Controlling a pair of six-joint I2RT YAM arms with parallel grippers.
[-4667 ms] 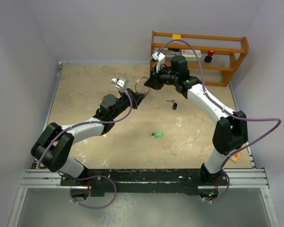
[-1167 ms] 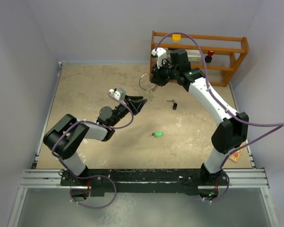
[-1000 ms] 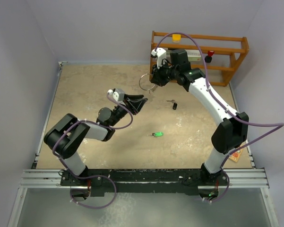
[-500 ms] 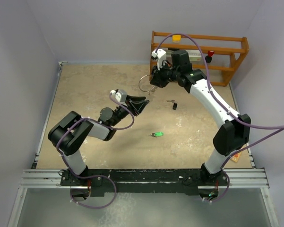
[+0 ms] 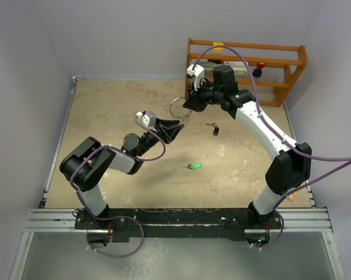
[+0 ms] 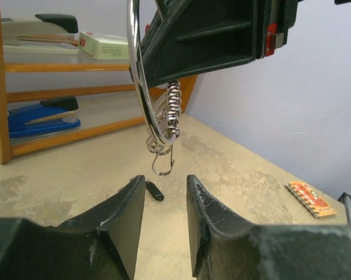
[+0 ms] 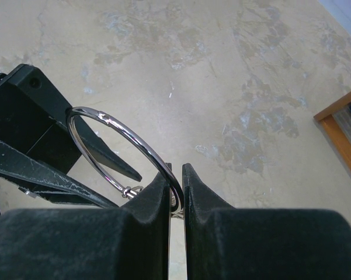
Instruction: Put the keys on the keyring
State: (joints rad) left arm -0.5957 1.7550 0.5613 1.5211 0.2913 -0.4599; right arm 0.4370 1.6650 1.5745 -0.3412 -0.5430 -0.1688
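Above the far half of the sand-coloured table (image 5: 105, 116), the right gripper (image 5: 188, 106) holds the keyring (image 5: 176, 106) in the air. Its jaws are pressed together on the thin wire at the ring's right side. A silver cluster (image 6: 170, 111) of small pieces hangs from the ring right at the grip, and the rest of the loop stands clear to the robot's left.

The left gripper (image 5: 176, 125) sits just near of the ring and a little lower, pointing up at it. Its jaws are apart with nothing between them, and it does not touch the wire. From the left wrist the ring hangs edge-on above the gap between the fingers, and the right gripper's black body fills the space behind it.

The loose keys lie flat on the table. The black-headed key (image 5: 215, 129) is just right of both grippers (the left wrist camera catches it between its own fingers, beyond the ring). The green-headed key (image 5: 193, 166) lies alone, well apart and nearer the arm bases.

A wooden rack (image 5: 268, 46) stands against the back wall behind the right arm, with a blue stapler (image 6: 41, 114), a box (image 6: 108, 45) and a grey stapler (image 6: 38, 26) on it. An orange card (image 6: 306, 198) lies at the table's right edge.
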